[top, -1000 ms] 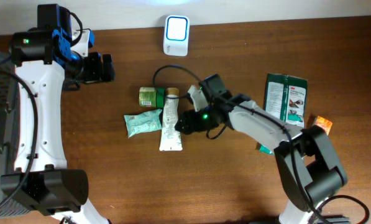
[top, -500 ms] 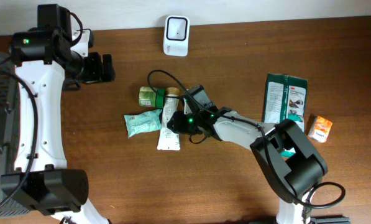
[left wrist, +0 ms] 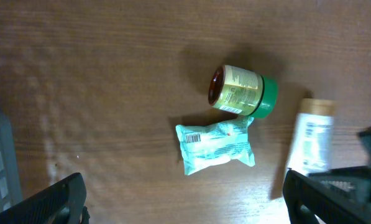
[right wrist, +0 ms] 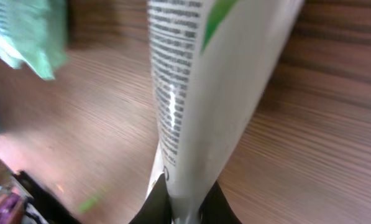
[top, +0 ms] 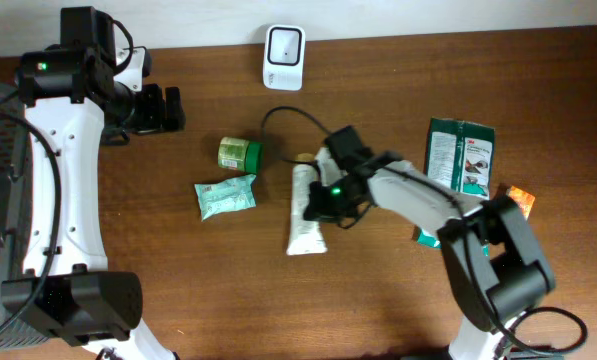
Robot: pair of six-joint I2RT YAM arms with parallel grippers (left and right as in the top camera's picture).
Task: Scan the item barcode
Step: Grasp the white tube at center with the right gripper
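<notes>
The right jaws pinch tight on the tube [top: 306, 212] mid-frame, gripping its right edge; the left jaws gape wide, empty, upper left.

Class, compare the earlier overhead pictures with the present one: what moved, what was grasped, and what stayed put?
The right arm's jaws shut on the white tube and moved it rightward, clear of the jar and teal pouch. Jar and pouch shifted slightly left; scanner and the left arm, jaws open, stayed put.
</notes>
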